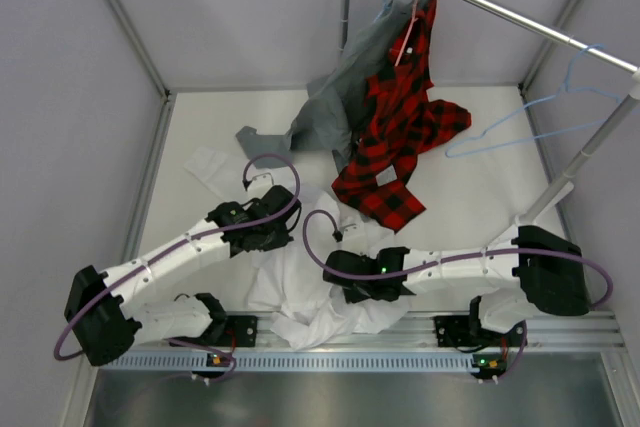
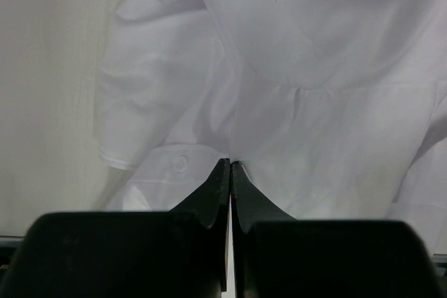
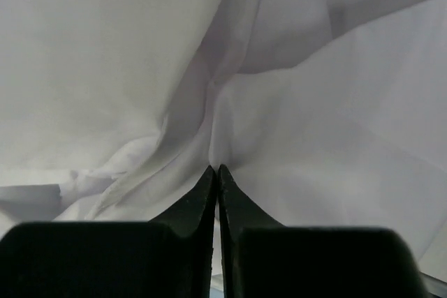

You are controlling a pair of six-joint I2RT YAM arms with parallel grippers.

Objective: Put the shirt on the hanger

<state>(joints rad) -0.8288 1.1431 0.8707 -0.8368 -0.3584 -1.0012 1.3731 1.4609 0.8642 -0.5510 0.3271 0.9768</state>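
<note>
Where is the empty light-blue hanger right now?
In the top view, the hanger hangs empty from the metal rail at far right, beyond the red plaid shirt.

Top view, I'm looking down from above and behind the arm bases (image 1: 222, 331), whole table (image 1: 480, 207) in frame. Both wrist cameras face mostly down, pressed close to the shirt (image 1: 300, 292), the one thing all three views share.
</note>
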